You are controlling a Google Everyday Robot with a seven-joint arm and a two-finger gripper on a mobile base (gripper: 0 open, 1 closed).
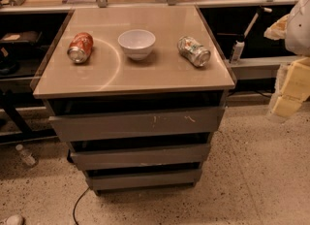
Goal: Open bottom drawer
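Note:
The bottom drawer point(144, 179) is the lowest of three grey metal drawers in the cabinet under the tan tabletop point(135, 76). Its flat front is plain, with a dark gap above it. Above it are the plain middle drawer front point(141, 156) and the wide top front point(138, 123) with pale scratches. My arm comes in at the right edge, and the pale yellowish gripper point(286, 104) hangs there above the tabletop's height, well right of the cabinet and touching nothing.
On the tabletop lie an orange can point(80, 47) on its side, a white bowl point(136, 42) and a silver-green can point(193, 51) on its side. A plastic bottle point(25, 155) and a black cable point(77, 204) lie on the speckled floor at the left.

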